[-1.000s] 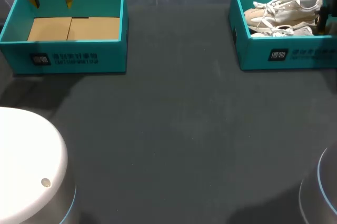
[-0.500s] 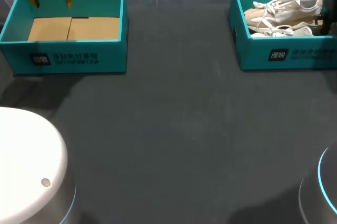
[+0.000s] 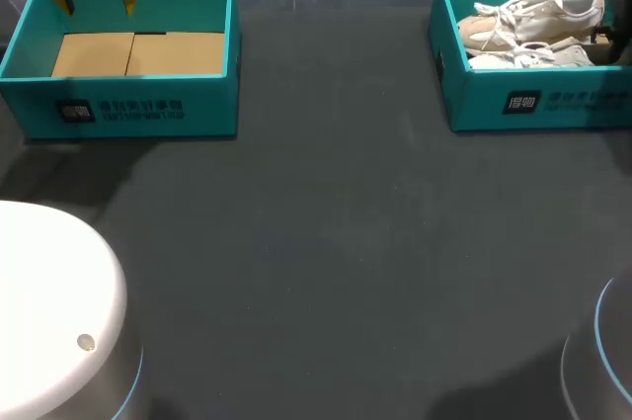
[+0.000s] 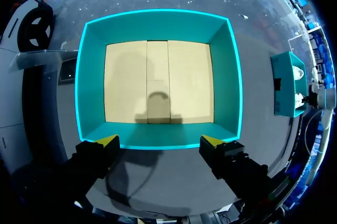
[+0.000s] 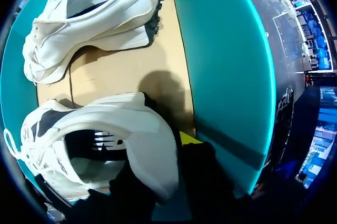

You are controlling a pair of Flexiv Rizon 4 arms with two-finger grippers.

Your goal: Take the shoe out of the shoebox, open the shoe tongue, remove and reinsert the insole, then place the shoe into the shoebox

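One white shoe (image 5: pixel 105 129), the nearer of a pair with the far shoe (image 5: pixel 89 18) in the teal shoebox (image 3: pixel 553 104) at my right, has its heel wall pinched by my right gripper (image 5: pixel 160 168), one finger inside the collar and one yellow tip behind it. Compared with a second ago, this shoe lies flatter and nearer the gripper, so I judge the lift-out is beginning. My left gripper (image 4: pixel 166 140) hangs wide open, holding nothing, over the second teal box (image 4: pixel 158 23).
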